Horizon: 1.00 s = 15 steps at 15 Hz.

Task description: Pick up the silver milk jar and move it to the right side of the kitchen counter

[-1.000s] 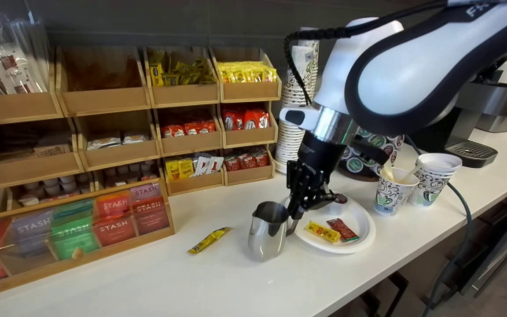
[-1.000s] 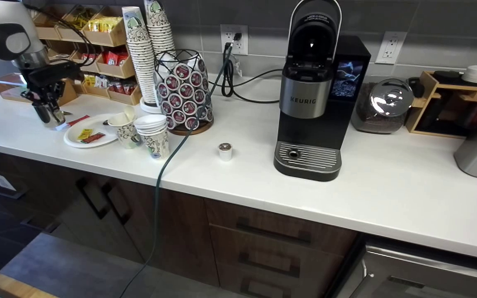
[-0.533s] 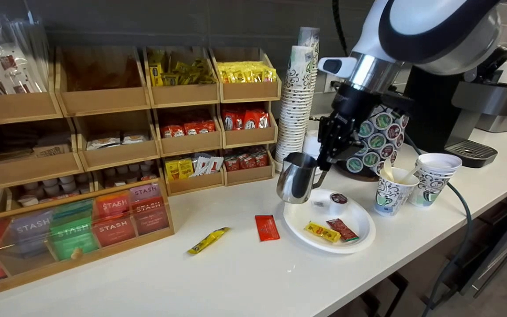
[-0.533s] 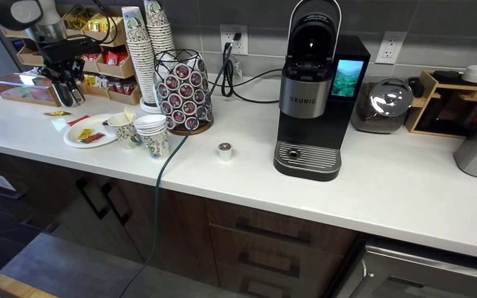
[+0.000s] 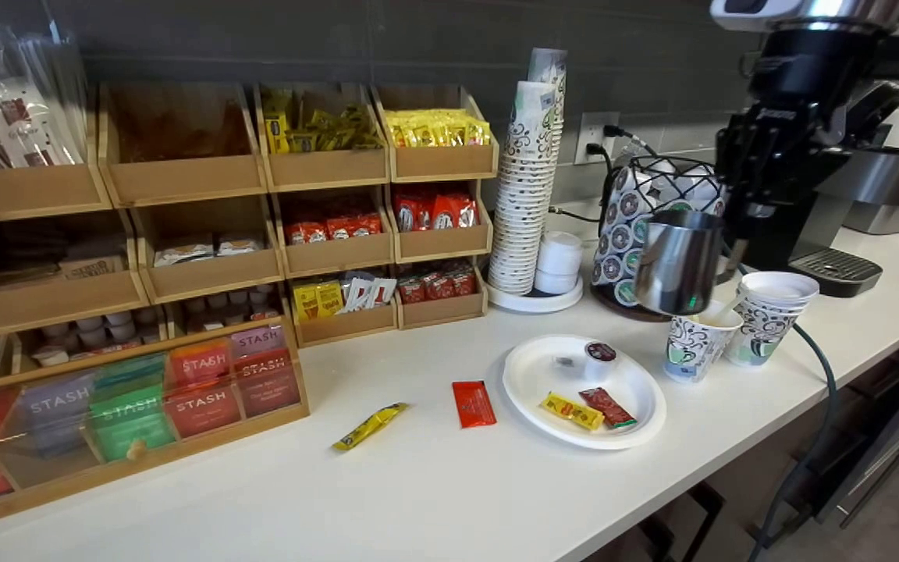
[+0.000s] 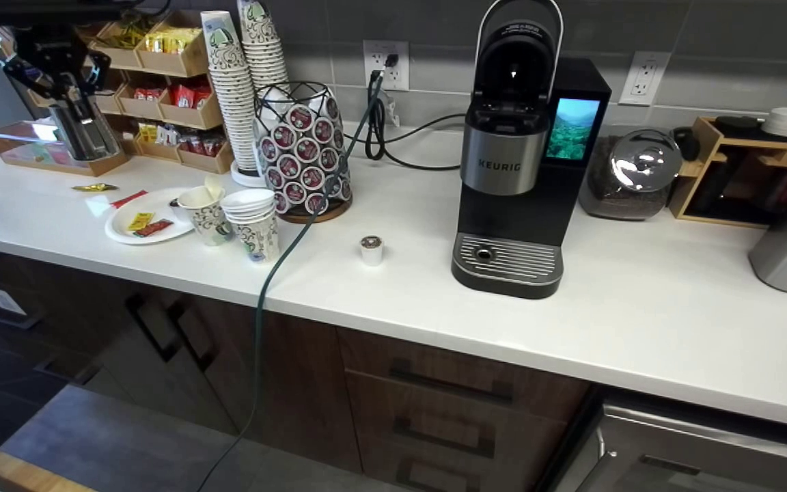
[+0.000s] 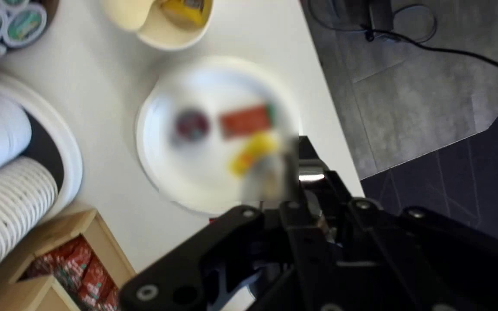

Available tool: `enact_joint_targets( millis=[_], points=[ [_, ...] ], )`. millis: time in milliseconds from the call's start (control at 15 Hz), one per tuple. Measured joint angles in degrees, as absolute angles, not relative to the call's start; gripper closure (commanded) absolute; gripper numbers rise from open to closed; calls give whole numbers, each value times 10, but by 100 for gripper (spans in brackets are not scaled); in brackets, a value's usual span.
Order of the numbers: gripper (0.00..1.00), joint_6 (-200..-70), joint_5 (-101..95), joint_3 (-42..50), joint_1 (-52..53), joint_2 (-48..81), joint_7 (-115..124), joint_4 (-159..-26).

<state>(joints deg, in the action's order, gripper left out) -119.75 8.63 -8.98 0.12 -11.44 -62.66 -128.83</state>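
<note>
Pinching the jug by its handle in the gripper, nearly upright, low and left of it in an exterior view, likely for carrying right.

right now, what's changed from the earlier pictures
The jug rose and, in an exterior view, shifted right, exposing a red packet. The fingers still hold the jug by its handle; nothing was released. The screen on the coffee machine switched pictures. The plate and paper cups stayed put.
</note>
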Motion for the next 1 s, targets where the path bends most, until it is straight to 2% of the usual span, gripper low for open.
enact_joint_targets(
  millis=[200, 267, 533, 600, 1000],
  points=[
    [96, -1142, 42, -54, 0, -198, -556, -1346],
    [83, -1138, 30, -42, 0, -225, -533, -1366],
    [83, -1136, 16, -23, 0, -295, -479, -1416],
    [96, -1136, 16, -24, 0, -298, -476, -1419],
    [96, -1180, -17, 4, -3, -274, -408, -1418]
  ],
)
